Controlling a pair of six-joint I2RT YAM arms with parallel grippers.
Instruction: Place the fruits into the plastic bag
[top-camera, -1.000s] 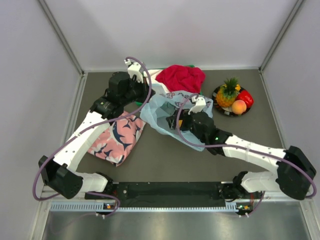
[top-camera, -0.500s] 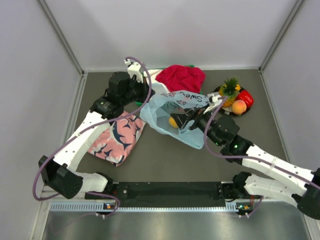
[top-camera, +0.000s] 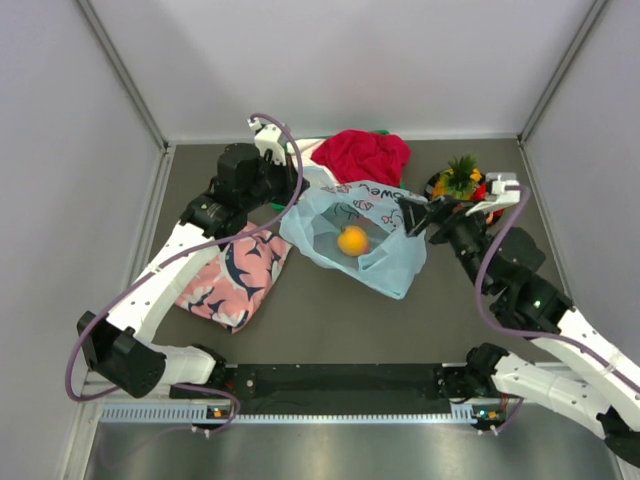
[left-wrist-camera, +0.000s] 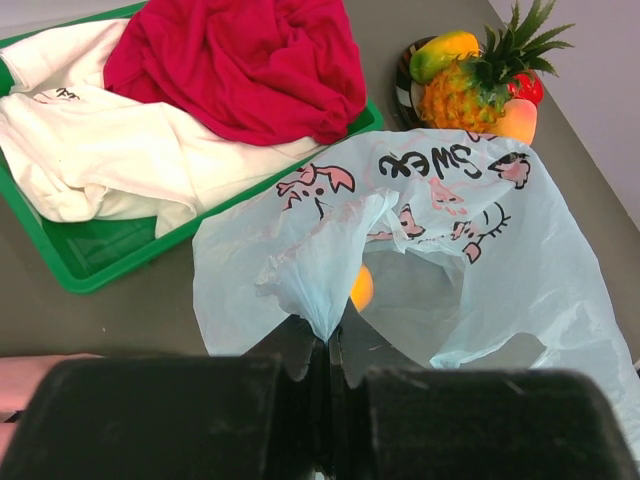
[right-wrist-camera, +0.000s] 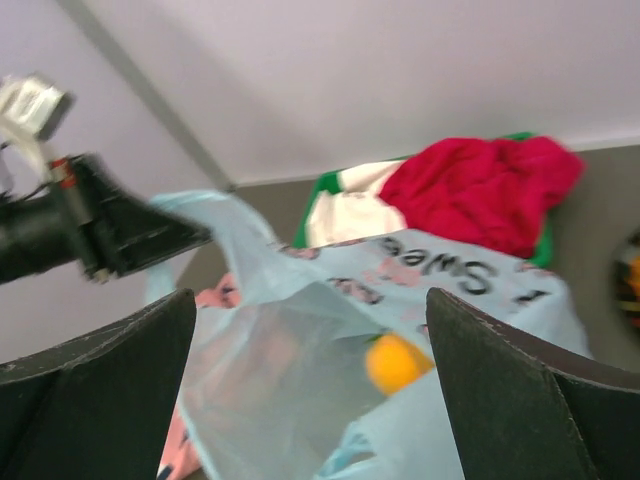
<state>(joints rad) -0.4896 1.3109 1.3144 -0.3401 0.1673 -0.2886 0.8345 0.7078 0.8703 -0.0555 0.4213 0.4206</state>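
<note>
One orange fruit (top-camera: 351, 240) lies in the bag (top-camera: 395, 268); pineapple (left-wrist-camera: 470, 90), peach (left-wrist-camera: 518, 118), red fruit (left-wrist-camera: 528, 85) and mango (left-wrist-camera: 443, 55) are left on the plate (left-wrist-camera: 404, 88). Your left pincer (left-wrist-camera: 325, 345) is clamped on the bag's rim; the right pincer (top-camera: 410, 218) gapes empty beside it. Only your left wrist view shows all four; from above, the right arm mostly hides them.

Your left gripper (left-wrist-camera: 326, 345) is pinched fully closed, arm reaching forward. Your right gripper (top-camera: 417, 216) stands wide, fingers (right-wrist-camera: 520, 400) spread, arm angled leftward.
</note>
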